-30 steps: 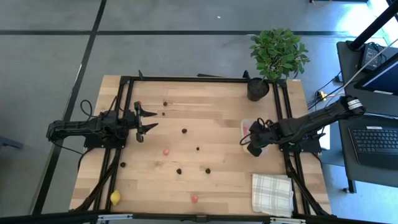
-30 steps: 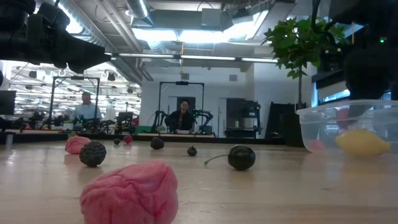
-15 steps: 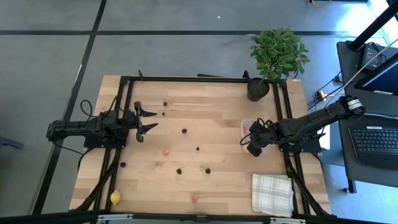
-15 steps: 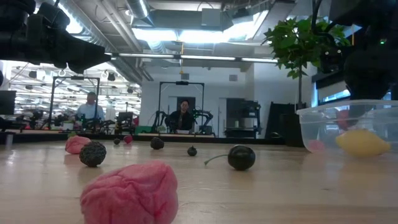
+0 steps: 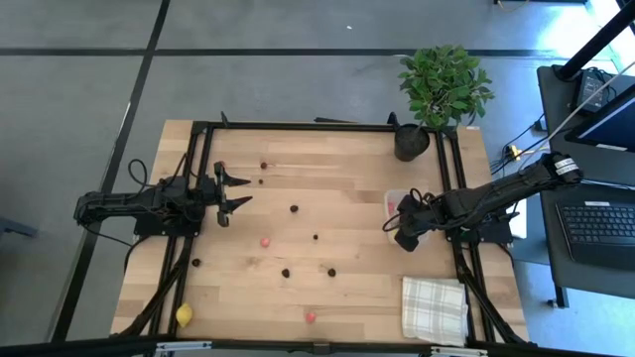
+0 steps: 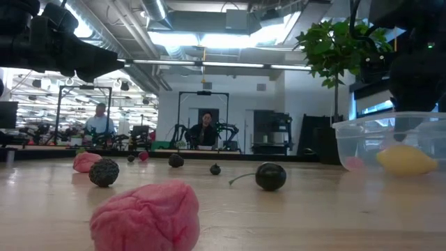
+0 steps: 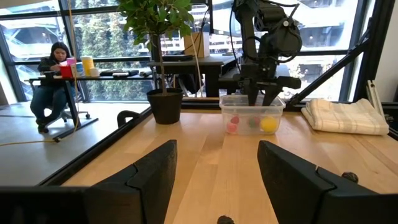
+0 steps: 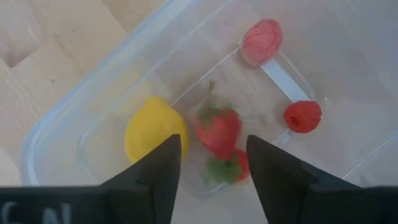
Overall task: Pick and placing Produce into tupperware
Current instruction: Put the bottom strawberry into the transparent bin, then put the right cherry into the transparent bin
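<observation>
The tub (image 8: 186, 118) sits at the table's right edge, near the plant pot (image 5: 411, 142). It holds at least five pieces: a lemon (image 8: 155, 129), a strawberry (image 8: 219, 132) with another red piece partly under it, a pink berry (image 8: 262, 41) and a red raspberry (image 8: 303, 116).

The right gripper (image 8: 208, 171) hangs directly over the tub, fingers spread and holding nothing. The strawberry reads blurred between them, so it may have just been let go; that is a judgement only.

Still loose on the table (image 5: 327, 169): a second lemon (image 5: 184, 315) at the near left corner, a pink piece (image 5: 311, 317) at the near edge, a pink piece (image 5: 265, 241) mid-table, and about eight dark or red bits scattered across the middle and left.

The left gripper (image 5: 238, 190) waits over the left side, fingers apart, empty.

Assessment: roughly a third done, most of the fruit outstanding.
</observation>
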You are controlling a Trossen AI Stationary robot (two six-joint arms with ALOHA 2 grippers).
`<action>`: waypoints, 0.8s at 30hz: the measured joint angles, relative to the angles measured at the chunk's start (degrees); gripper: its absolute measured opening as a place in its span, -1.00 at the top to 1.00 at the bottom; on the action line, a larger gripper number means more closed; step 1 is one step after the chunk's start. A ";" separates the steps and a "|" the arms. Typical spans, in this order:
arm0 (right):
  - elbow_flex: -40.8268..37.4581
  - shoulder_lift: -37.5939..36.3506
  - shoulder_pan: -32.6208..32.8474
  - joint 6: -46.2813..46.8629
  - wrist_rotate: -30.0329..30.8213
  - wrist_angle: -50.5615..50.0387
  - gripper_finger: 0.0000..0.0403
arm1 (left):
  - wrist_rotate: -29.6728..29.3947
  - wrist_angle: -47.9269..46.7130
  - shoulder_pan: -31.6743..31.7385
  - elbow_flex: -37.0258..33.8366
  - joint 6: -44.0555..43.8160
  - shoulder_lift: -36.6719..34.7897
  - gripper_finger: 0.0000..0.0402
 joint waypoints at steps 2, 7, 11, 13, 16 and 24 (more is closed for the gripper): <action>0.01 0.00 0.00 0.00 0.00 0.00 0.01 | 0.00 0.01 -0.02 -0.01 0.00 -0.01 -0.08; 0.02 0.00 0.00 -0.02 0.00 0.02 -0.09 | 0.00 0.02 -0.02 -0.02 0.00 -0.02 -0.08; 0.02 0.00 0.00 0.42 0.00 0.02 -0.12 | -0.01 0.00 -0.01 0.00 0.00 -0.01 -0.08; 0.02 0.00 0.00 1.53 0.00 0.02 -0.12 | -0.01 0.00 -0.02 0.00 0.02 0.00 -0.08; 0.02 0.00 0.00 1.48 -0.22 0.07 -0.12 | -0.02 0.00 0.00 0.00 0.02 -0.02 -0.08; 0.46 -0.04 -0.72 1.36 -0.46 -0.49 -0.12 | -0.02 0.00 -0.02 -0.02 0.02 0.00 -0.08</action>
